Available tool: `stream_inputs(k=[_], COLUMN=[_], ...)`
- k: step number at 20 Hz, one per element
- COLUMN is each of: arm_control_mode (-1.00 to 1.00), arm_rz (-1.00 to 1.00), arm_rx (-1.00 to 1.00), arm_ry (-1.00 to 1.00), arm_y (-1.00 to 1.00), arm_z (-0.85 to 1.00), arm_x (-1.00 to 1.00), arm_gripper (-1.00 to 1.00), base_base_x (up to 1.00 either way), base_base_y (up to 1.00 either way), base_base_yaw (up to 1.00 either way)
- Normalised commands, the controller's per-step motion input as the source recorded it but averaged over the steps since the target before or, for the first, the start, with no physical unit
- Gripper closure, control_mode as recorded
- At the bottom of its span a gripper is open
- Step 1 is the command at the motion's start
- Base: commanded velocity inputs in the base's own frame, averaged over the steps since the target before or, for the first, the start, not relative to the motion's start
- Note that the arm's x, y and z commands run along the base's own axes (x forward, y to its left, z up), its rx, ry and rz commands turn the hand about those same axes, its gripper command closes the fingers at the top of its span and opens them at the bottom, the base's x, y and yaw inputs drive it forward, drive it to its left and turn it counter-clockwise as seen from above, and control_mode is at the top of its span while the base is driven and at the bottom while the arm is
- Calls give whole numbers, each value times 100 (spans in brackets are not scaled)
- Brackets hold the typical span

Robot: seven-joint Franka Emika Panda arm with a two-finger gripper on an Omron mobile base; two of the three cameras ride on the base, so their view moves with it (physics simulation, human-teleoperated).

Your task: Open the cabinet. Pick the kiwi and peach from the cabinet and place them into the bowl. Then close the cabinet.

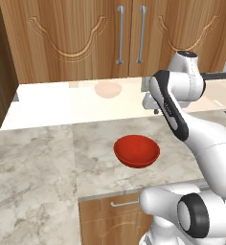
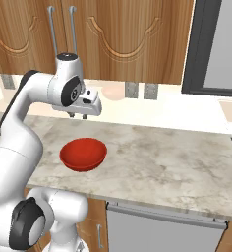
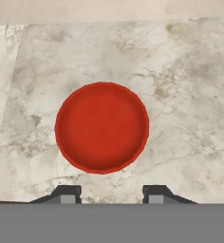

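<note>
A white robot arm is pictured poised over a marbled worktop [image 1: 38, 186] in a simulated kitchen, with its gripper [image 2: 77, 116] held above and just behind a glossy red bowl [image 1: 136, 150]. In the hand view, the fingertips [image 3: 67, 193] are seen parted with nothing between them, and the bowl [image 3: 101, 127] lies directly below, empty. The wooden wall cabinet [image 1: 86, 33] is shown with both carved doors shut and its two vertical silver handles [image 1: 120, 36] untouched. Neither the kiwi nor the peach can be seen, and both are presumably behind the closed doors. By this evidence, the task is judged to be at its very start: the cabinet has yet to be opened, both fruits have yet to be fetched and set in the bowl, and the doors must then be closed.
</note>
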Motion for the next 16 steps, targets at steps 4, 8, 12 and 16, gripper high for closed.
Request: stream_inputs(k=[4, 8, 12, 16], arm_control_mode=[-100, -100, -100, -100], arm_rz=[0, 0, 0, 0], arm_rx=[0, 0, 0, 0], arm_ry=[0, 0, 0, 0], arm_y=[0, 3, 6, 8], arm_z=[2, 15, 23, 27], arm_x=[-9, -8, 0, -20], arm_gripper=[-100, -100, -100, -100], base_base_x=[0, 0, 0, 0], base_base_y=[0, 0, 0, 0], base_base_yaw=[0, 0, 0, 0])
